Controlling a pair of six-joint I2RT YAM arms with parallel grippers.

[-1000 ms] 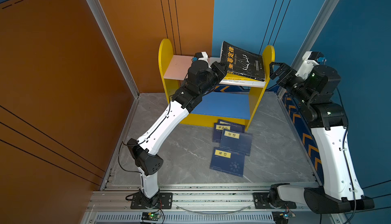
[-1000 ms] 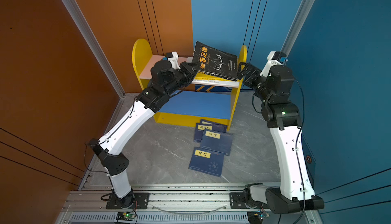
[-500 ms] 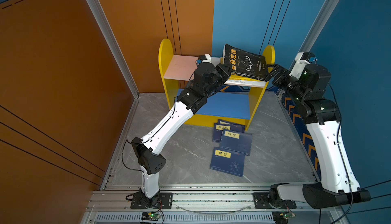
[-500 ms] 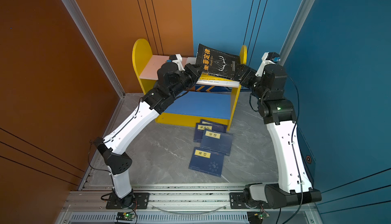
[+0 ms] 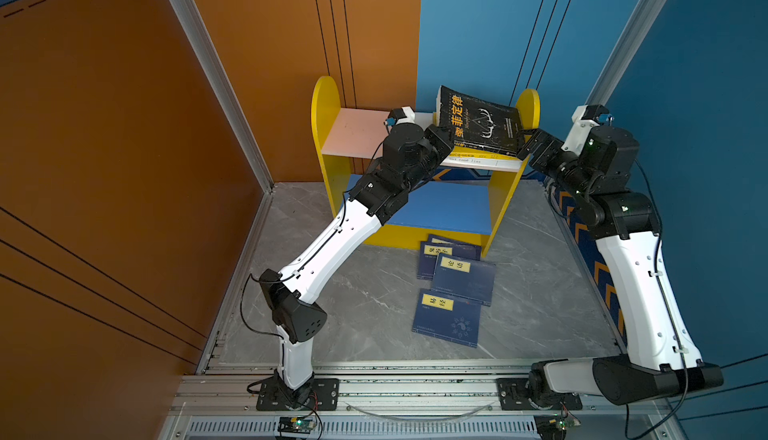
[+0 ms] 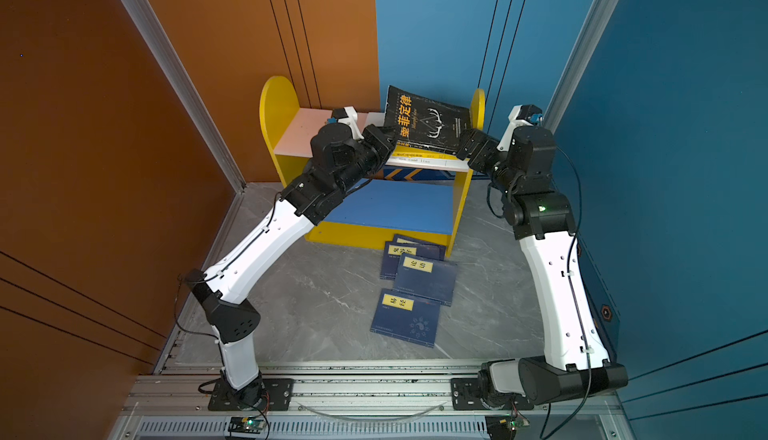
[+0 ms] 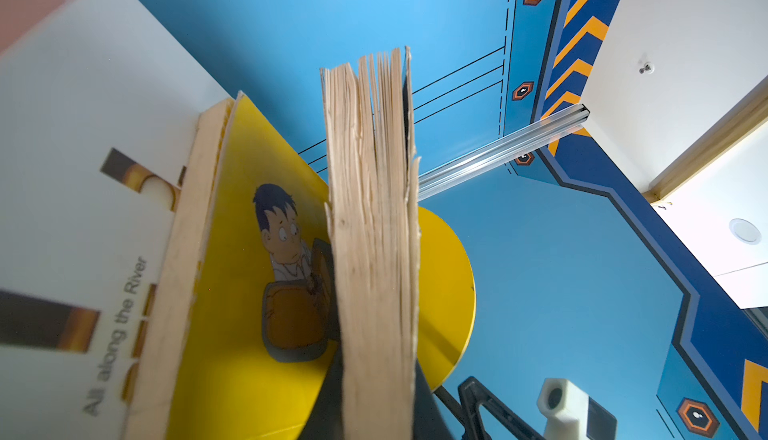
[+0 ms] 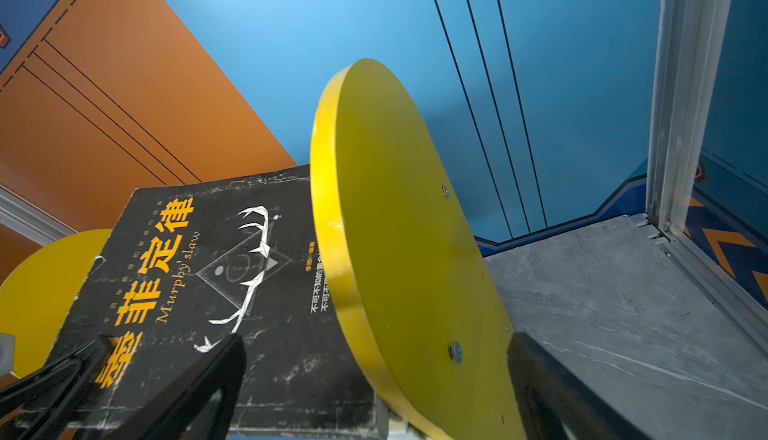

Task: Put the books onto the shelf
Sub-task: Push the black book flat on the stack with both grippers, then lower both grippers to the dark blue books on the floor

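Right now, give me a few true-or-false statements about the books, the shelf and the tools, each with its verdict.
1. Four navy books lie on the floor in front of the shelf. True.
2. The right tool is shut on the black book. False: it stands open; the left tool grips that book.
3. The black book lies flat on the floor. False: it is tilted over the pink upper board.
4. The yellow book rests on the white book. True.
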